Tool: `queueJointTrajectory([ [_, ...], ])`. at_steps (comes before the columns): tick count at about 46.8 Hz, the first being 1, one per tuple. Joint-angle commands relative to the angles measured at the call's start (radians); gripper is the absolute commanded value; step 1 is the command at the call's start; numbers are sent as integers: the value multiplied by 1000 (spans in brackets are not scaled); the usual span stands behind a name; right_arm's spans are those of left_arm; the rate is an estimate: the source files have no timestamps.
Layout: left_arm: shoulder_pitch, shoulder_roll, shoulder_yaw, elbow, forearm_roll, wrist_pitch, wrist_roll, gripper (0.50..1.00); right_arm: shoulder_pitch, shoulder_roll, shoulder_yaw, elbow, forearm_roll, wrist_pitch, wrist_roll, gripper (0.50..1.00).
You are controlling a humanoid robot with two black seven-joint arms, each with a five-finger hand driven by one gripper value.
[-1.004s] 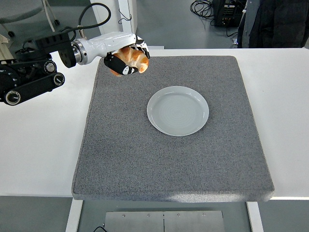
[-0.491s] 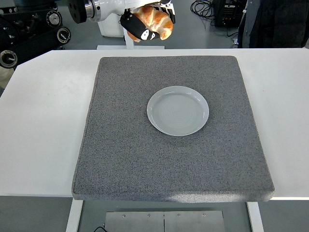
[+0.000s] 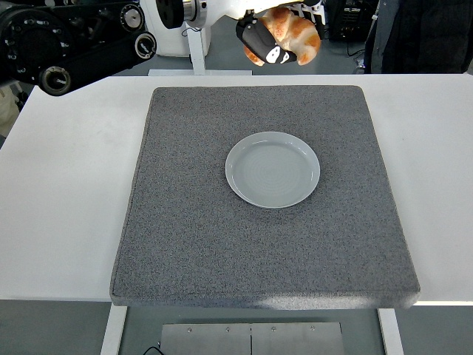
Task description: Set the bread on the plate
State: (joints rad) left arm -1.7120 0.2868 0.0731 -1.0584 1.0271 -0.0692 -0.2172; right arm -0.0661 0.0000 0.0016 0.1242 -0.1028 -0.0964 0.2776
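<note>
Carrying the bread [image 3: 292, 33] farther right and higher than half a second ago, now above the table's far edge, beyond the mat [image 3: 264, 244] and raised well clear of it. Gripping the bread with the left hand [image 3: 270, 44], black fingers [image 3: 255, 44] curling under the golden, ridged, crescent-shaped crust. Reaching in from the upper left on a black, jointed arm with a white cylindrical forearm. Lying unmoved at the mat's centre: a round, pale grey-green plate [image 3: 273, 169], smooth and glossy with a shallow raised rim, holding nothing. Covering most of the smooth white table [image 3: 66, 200]: a coarse, speckled grey, rectangular mat with rounded corners.
</note>
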Motion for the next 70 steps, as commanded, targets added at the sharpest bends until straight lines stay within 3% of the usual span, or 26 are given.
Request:
queueJointTrajectory([
  [1, 0, -26, -1, 23, -2, 0, -2, 500, 0, 0, 0, 0, 0, 0, 0, 1000],
  [33, 89, -261, 63, 167, 8, 28, -10, 500, 0, 0, 0, 0, 0, 0, 0, 1000],
  [55, 176, -287, 191, 227, 13, 106, -14, 500, 0, 0, 0, 0, -1, 0, 0, 1000],
  [70, 304, -287, 214, 256, 82, 150, -14, 500, 0, 0, 0, 0, 0, 0, 0, 1000],
])
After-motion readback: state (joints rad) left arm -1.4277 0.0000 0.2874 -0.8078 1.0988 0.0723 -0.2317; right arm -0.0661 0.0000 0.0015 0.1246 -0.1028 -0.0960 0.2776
